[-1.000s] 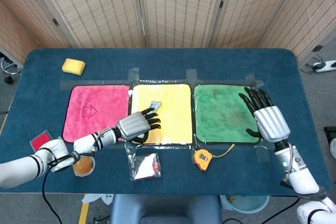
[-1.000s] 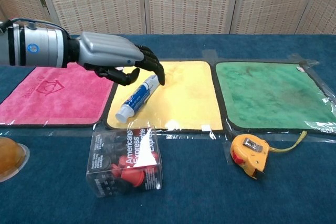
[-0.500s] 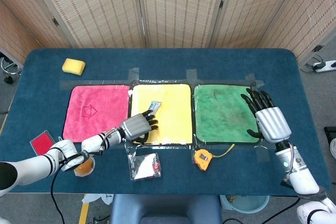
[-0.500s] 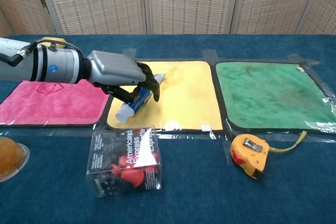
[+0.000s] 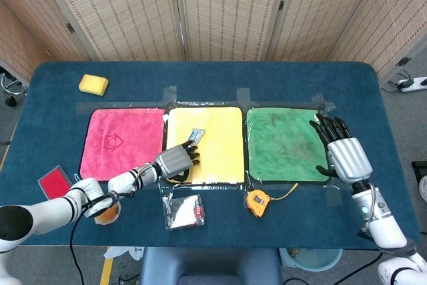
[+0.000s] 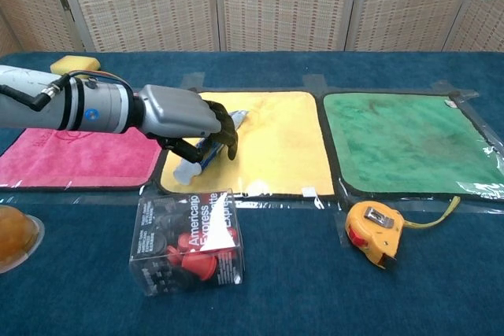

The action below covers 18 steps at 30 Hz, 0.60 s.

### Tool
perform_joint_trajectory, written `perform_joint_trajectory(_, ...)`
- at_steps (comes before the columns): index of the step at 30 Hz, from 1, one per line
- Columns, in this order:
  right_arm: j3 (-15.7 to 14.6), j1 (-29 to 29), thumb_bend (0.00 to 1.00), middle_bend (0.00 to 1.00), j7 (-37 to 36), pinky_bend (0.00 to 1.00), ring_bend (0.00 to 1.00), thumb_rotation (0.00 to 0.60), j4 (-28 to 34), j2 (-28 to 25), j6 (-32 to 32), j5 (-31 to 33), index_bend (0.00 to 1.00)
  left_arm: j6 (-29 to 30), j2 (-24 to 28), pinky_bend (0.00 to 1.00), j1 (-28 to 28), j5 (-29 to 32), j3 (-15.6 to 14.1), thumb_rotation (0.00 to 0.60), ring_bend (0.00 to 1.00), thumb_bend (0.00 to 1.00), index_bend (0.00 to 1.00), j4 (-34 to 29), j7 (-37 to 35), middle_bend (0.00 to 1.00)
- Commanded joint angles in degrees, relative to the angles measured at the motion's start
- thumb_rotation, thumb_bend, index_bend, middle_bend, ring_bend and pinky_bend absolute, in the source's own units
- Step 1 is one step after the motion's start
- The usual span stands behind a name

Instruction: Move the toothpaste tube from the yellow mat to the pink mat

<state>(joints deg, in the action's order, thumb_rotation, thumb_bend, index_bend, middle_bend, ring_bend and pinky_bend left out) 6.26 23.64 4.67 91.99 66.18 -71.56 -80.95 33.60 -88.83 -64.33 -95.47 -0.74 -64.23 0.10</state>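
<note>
Head view: the left hand (image 5: 175, 161) lies low over the near-left part of the yellow mat (image 5: 217, 139), its dark fingers (image 5: 191, 156) curled down around the toothpaste tube (image 5: 196, 136), whose crimped tail sticks out beyond them toward the mat's middle. Whether the tube is truly clamped or only covered cannot be told from above. The pink mat (image 5: 122, 141) lies just beside the yellow one, on the left. The right hand (image 5: 341, 153) hovers at the near-right edge of the green mat (image 5: 283, 143), fingers spread and holding nothing. The tabletop (image 5: 213, 81) is dark blue felt, the mats taped down under clear film; a yellow sponge (image 5: 93, 84) sits at the far left, a tape measure (image 5: 257, 199) and a clear plastic box (image 5: 183, 211) lie near the front edge. Woven folding screens close off the back.

Chest view: the left hand (image 6: 183, 114) wraps the tube (image 6: 206, 151), which lies aslant with its white cap (image 6: 182, 171) near the mat's front border, seemingly touching the cloth. The likely trouble is a shallow hold on a smooth, tapered tube: lifted like this, it could pivot or slide out cap-first. Dragging it sideways instead could catch the mats' raised dark edging or the film. The plastic box (image 6: 187, 242) stands just in front, close enough to be knocked by the forearm.
</note>
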Motion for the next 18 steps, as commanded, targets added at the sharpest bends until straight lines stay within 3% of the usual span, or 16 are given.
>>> perform_joint_trajectory(1,0.01,-0.21,0.15,0.0,-0.19,0.0,0.0,0.6,-0.09,-0.06,-0.14,-0.09,0.0,-0.28,-0.51,0.0,-0.14,0.64,-0.25,0.017,0.09,0.93,0.26,0.7,1.69,0.2)
perform_joint_trajectory(18,0.41,-1.16,0.15,0.0,-1.41,0.0,0.0,0.6,-0.34,-0.15,-0.87,-0.84,0.0,0.93,2.3,0.0,2.73,4.8,-1.42,0.017,0.13,0.93,0.3,0.86,6.54,0.27)
